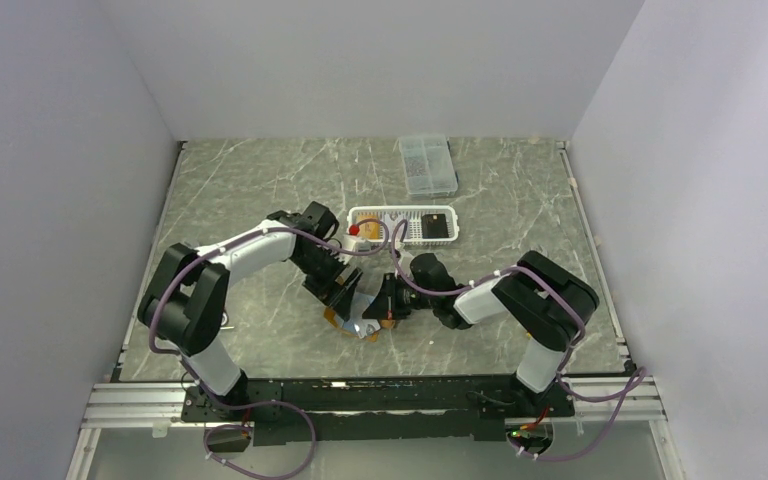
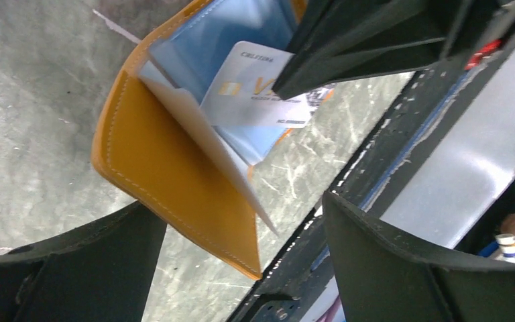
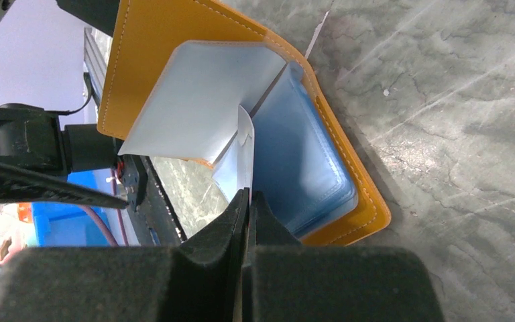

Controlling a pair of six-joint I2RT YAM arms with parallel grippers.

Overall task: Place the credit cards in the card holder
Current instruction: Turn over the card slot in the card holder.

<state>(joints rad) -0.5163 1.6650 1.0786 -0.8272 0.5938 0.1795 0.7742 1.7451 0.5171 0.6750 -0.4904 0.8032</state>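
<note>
The orange card holder [image 2: 167, 174] lies open on the marble table, light blue inside, and also shows in the right wrist view [image 3: 154, 40] and the top view [image 1: 337, 321]. My right gripper [image 3: 248, 194] is shut on a white credit card [image 3: 245, 157], seen edge-on, its far end at the holder's blue pockets. The left wrist view shows the card's printed face [image 2: 255, 100] under the right fingers [image 2: 349, 47]. My left gripper [image 2: 241, 204] is open, its fingers wide on either side of the holder's orange flap. A black card [image 1: 438, 225] lies in the white basket.
The white slotted basket [image 1: 380, 212] stands just behind the two grippers, with a small red object [image 1: 355, 228] at its left end. A clear compartment box [image 1: 427, 165] sits near the back wall. The black rail at the table's near edge [image 1: 380, 385] is close to the holder.
</note>
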